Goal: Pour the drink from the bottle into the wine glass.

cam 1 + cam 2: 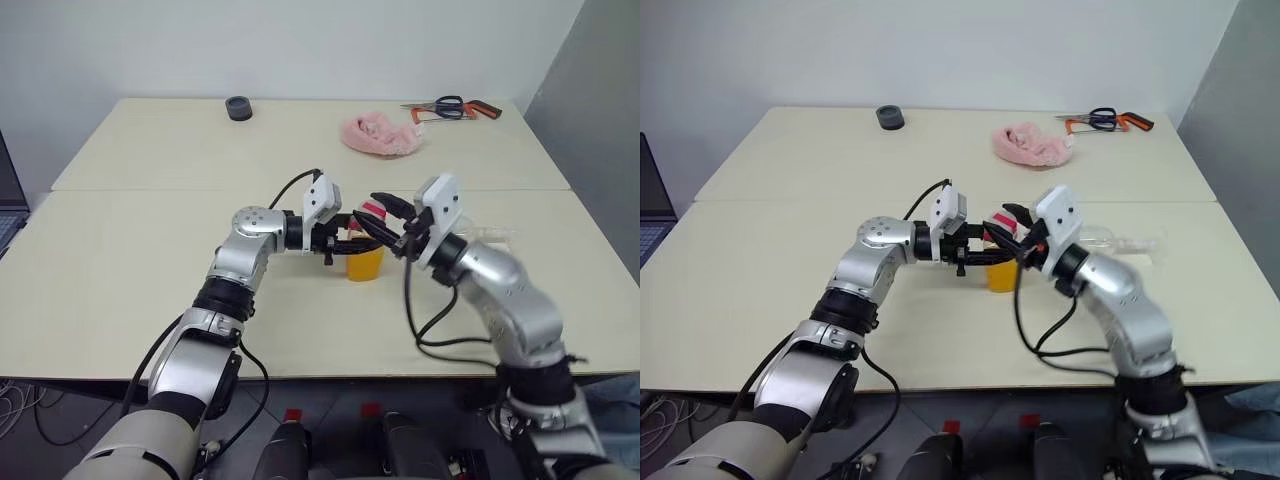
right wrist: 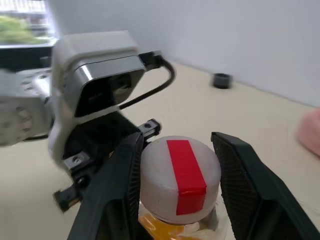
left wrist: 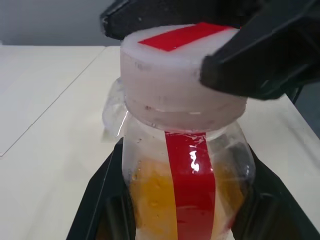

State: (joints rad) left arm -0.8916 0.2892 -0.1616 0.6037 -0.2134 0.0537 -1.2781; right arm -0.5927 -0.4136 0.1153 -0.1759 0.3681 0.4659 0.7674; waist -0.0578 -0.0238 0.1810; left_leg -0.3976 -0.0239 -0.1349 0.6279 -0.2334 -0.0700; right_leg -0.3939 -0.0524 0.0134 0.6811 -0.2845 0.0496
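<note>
Table [image 1: 150,250], pale and wide, carries the whole scene, with a seam running left to right across its middle. On the far side lie a pink cloth [image 1: 380,136], a pair of scissors [image 1: 447,106] towards the far right corner and a small dark ring [image 1: 238,108] to the far left. The wine glass [image 1: 1118,243] appears to lie on its side on the right, just behind the right forearm, though its outline is faint.

Near the middle, the left gripper [image 1: 338,240] reaches in from the left and is clamped tight on the body of the bottle [image 1: 365,258], which stands upright with the orange drink [image 3: 150,195] filling its lower part. The right gripper [image 2: 175,165] comes in from the right; its two fingers sit either side of the white cap [image 3: 175,70], touching or very nearly so, about half spread.

The step in hand looks to be uncapping: one arm steadies, the other takes the cap. Next the right gripper would need a firm pinch and a twist while the left resists the turn. The glass must also be stood up before any pouring.
</note>
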